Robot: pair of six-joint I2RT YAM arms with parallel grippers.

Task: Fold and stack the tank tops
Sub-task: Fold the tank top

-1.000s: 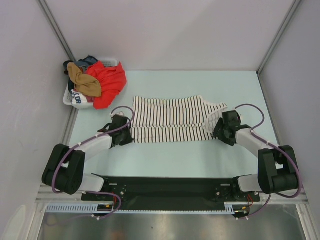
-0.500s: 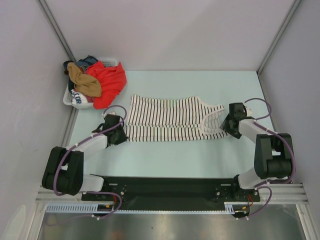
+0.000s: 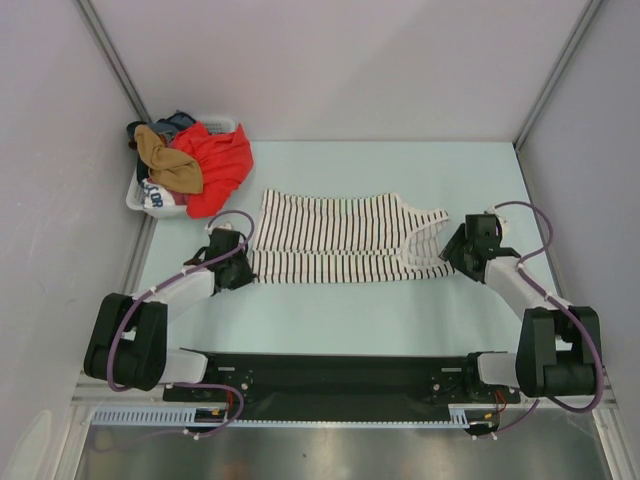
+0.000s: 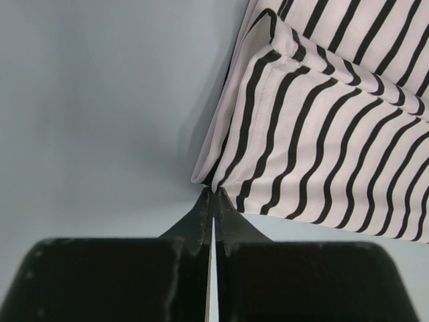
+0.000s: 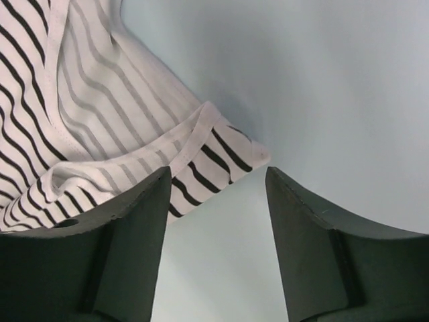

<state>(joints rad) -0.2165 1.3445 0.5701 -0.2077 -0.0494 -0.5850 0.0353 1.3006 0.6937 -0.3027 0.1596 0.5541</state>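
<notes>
Items as we find them, left to right.

1. White laundry basket (image 3: 134, 198), far left corner of the surface (image 3: 400, 310). It is heaped with clothes. The tan-brown top (image 3: 170, 165) is crumpled on the heap, and a red garment (image 3: 220, 165) hangs over the basket's right rim. We also see a white piece with printed letters and something dark behind.

2. Left hand (image 3: 240, 272), low on the surface just in front of the basket. Its fingers are pressed together and pinch the near left hem corner of the striped tank top (image 4: 213, 194). The cloth rises slightly at that corner.

3. Striped tank top (image 3: 335, 240), white with thin black stripes, at mid-surface and close to the basket. It is spread lengthwise, hem to the left and straps to the right. The left wrist view shows one hemmed edge lying over another layer (image 4: 322, 154).

4. Right hand (image 3: 452, 250), at the strap end. Its fingers stand apart (image 5: 218, 173), and the near strap corner (image 5: 221, 151) lies just ahead of the gap, ungripped.
</notes>
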